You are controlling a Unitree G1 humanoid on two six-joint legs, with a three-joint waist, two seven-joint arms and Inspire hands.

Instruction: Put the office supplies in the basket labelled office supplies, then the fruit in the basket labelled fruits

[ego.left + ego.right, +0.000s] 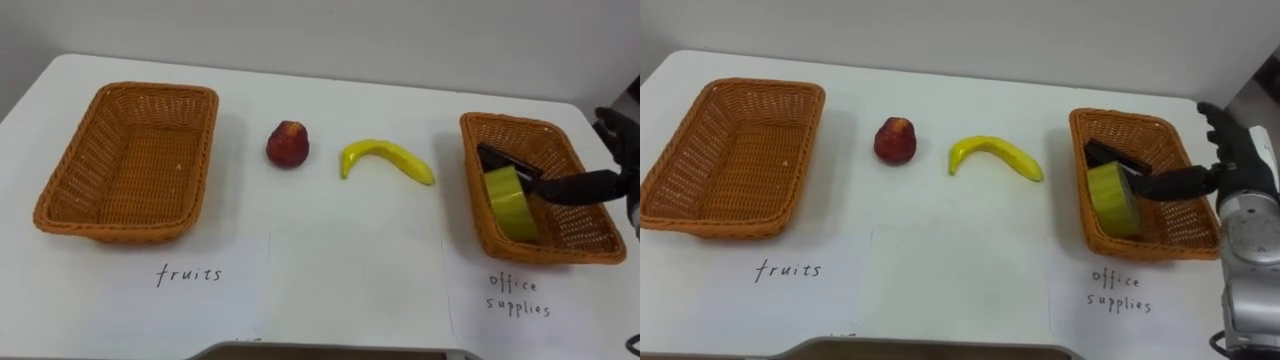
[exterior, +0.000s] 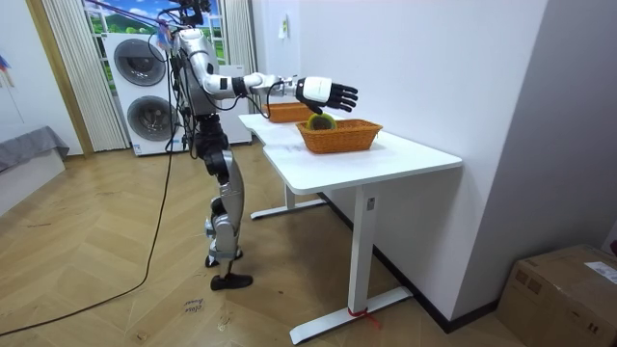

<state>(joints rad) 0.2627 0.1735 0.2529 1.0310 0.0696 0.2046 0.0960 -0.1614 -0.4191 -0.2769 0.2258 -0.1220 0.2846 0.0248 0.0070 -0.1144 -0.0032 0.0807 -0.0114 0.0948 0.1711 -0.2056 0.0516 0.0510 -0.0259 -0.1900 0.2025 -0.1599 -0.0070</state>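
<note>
Where the right hand [image 2: 328,93] hung over the orange wicker basket [image 2: 342,138], the room view showed fingers spread open; eye views showed a red apple [image 1: 288,144] and yellow banana [image 1: 386,159] left of it.

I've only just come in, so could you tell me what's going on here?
The robot stands at the table, its open right hand over the office basket, where a yellow tape roll and a black item lie. The apple and banana lie on the table between the baskets, not yet in the fruit basket.
</note>
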